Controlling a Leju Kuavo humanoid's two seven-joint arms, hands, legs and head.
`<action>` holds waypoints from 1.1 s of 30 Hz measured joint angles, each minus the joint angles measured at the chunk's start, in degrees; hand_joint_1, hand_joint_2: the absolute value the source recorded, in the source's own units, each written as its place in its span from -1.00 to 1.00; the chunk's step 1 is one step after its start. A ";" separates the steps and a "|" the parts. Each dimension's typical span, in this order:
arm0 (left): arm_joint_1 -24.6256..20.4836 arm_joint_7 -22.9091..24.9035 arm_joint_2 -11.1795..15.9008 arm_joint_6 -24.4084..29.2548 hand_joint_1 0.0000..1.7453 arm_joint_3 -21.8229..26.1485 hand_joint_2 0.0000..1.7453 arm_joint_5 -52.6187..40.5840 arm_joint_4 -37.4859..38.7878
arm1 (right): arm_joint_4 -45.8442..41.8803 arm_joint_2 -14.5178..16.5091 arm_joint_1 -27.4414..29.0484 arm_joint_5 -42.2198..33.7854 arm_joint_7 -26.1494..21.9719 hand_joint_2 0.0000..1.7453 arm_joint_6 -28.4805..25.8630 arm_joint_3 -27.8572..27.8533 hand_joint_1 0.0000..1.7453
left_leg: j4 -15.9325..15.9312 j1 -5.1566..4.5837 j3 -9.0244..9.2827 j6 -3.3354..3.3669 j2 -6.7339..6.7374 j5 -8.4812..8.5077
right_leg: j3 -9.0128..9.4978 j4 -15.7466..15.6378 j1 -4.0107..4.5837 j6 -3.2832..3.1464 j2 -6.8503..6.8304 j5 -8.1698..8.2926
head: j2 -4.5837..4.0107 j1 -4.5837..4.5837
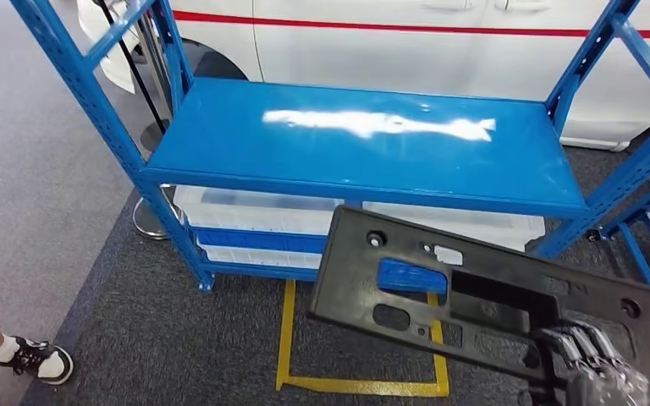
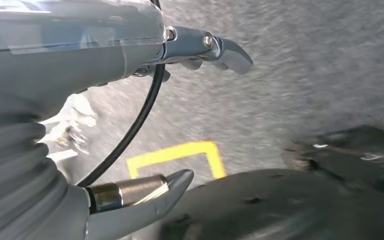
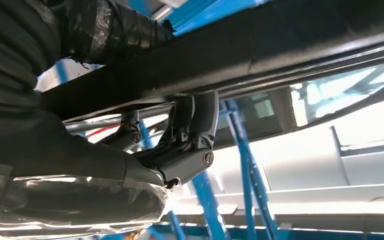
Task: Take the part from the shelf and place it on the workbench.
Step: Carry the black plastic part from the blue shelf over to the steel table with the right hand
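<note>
The part (image 1: 491, 296) is a flat black plastic panel with cut-outs. It hangs tilted in the air in front of the blue shelf (image 1: 364, 139), whose top board is bare. My right hand (image 1: 597, 364) grips the panel at its near right edge, fingers hooked over it. The right wrist view shows those fingers (image 3: 192, 132) curled onto the panel's dark edge (image 3: 240, 55). My left hand (image 2: 180, 115) hangs beside my body with thumb and fingers apart and nothing between them, above grey carpet.
A white car (image 1: 440, 42) stands behind the shelf. Clear bins (image 1: 262, 211) sit on the lower shelf level. A yellow floor marking (image 1: 364, 385) lies on the carpet before the shelf. A person's shoe (image 1: 38, 359) is at the left. More blue racking (image 1: 643, 194) stands at the right.
</note>
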 joint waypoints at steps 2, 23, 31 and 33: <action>0.20 0.06 -0.11 -0.05 -1.00 -1.08 1.00 -0.66 0.04 | -0.97 -0.40 0.71 1.89 2.28 1.00 0.23 0.36 1.00 | 0.28 -0.14 -1.75 0.12 0.27 1.27 | -0.65 6.67 -0.05 0.34 0.03 -3.79 | -0.01 0.04; 0.82 -2.86 1.49 -4.04 -1.00 -3.70 1.00 1.14 0.37 | -7.50 -6.72 4.29 10.63 13.84 1.00 -0.40 2.86 1.00 | 5.88 -0.13 0.31 -2.73 -0.28 -2.19 | 3.60 -5.98 0.17 -2.53 -0.42 5.38 | -0.01 -0.15; 0.83 -2.84 2.06 -4.14 -1.00 -3.65 1.00 1.46 0.57 | -7.67 -7.79 4.43 10.12 13.97 1.00 -0.58 3.05 1.00 | -0.70 -0.10 0.39 -0.13 0.31 0.39 | 1.01 0.60 -0.10 -0.44 -0.10 -1.00 | -0.01 0.05; 0.89 -2.84 2.15 -4.14 -1.00 -3.65 1.00 1.46 0.58 | -7.65 -7.85 4.43 9.48 13.98 1.00 -0.59 3.09 1.00 | -0.12 -0.15 -1.27 -0.07 0.44 1.37 | 0.15 7.05 -0.13 -0.13 -0.06 -4.17 | -0.01 0.07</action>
